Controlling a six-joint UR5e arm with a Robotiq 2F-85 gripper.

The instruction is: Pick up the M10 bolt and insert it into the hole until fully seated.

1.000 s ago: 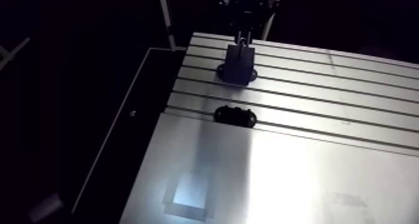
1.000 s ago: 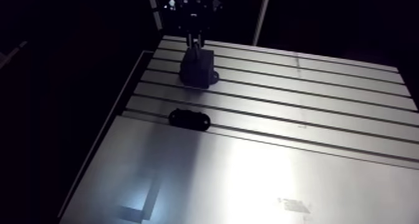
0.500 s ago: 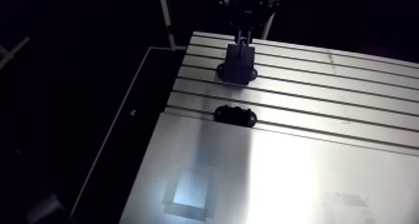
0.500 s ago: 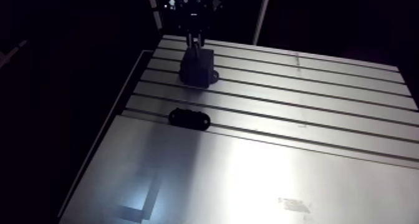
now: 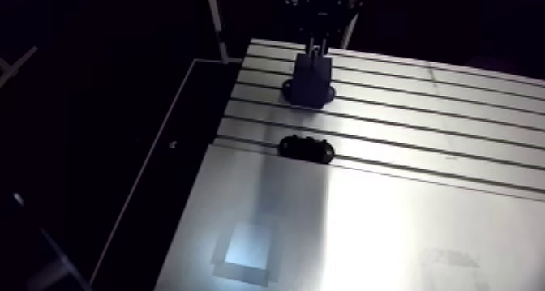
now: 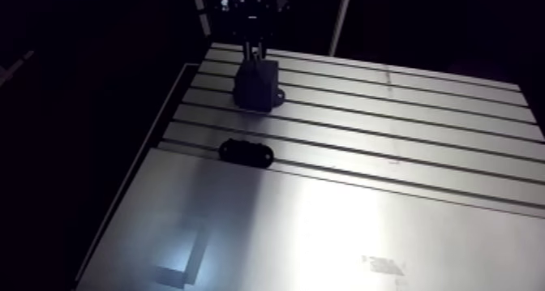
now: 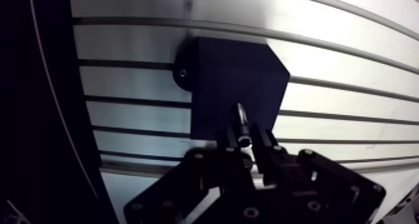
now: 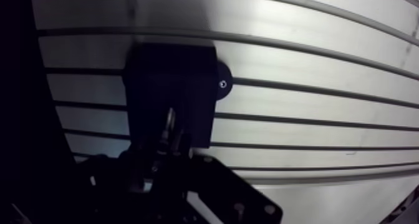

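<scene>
One M10 bolt (image 7: 242,121), clenched between the fingers (image 7: 229,139), hangs tip-first over the dark block (image 7: 231,77) on the bench (image 7: 349,64). Rigid, smooth steel by the look: likely slippery, so gripping near the head seems right.

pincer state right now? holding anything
pincer: closed, holding the M10 bolt between its fingers, just above the dark block.

arm view — high on the upper link, far back, looks down along the slotted table (image 5: 389,124) | wrist view — close above the dark block (image 7: 237,77), faces down past the gripper (image 7: 245,136) | shared: block, gripper, surrounding slots
</scene>
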